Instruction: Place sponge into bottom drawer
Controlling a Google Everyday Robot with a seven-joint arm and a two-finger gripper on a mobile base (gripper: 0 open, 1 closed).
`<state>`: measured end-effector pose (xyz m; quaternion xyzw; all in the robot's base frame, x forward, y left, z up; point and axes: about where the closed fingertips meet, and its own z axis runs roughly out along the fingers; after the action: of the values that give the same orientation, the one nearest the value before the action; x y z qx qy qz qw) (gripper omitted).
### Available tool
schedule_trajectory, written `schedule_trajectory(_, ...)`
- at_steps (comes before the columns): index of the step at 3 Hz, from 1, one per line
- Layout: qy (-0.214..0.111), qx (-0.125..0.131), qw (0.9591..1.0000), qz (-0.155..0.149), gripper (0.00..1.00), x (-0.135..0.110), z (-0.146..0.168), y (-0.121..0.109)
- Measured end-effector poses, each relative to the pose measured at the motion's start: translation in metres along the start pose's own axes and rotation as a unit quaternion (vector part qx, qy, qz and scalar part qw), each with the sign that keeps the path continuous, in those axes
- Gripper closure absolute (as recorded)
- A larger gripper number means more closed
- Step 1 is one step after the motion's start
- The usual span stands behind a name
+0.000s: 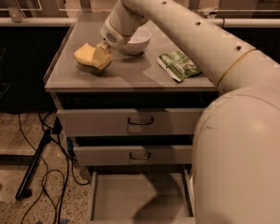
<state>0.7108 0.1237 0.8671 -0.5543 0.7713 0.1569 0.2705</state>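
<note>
Yellow sponge [86,55] hangs from my gripper, just above the cabinet top [130,76], eight o'clock from the bowl [136,40]. My gripper [102,56] pinches its three o'clock end. Bottom drawer [140,197] hangs open at six o'clock.

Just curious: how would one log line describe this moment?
tool: holding sponge, just above cabinet top | bottom drawer: open | sponge: not yet in drawer
</note>
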Motion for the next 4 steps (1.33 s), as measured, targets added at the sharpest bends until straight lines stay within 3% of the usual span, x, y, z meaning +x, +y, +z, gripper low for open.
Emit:
schedule_trajectory(1,-0.016,0.030,0.9994,-0.003,1.00,0.018,-0.040,0.045)
schedule_trajectory(2,-0.016,0.030,0.9994,-0.003,1.00,0.018,-0.040,0.045)
schedule_trajectory(3,-0.006,0.027,0.9996,0.007,1.00,0.035,-0.048,0.065)
schedule_trajectory(4,0.008,0.029,0.9986,0.044,1.00,0.075,-0.072,0.115)
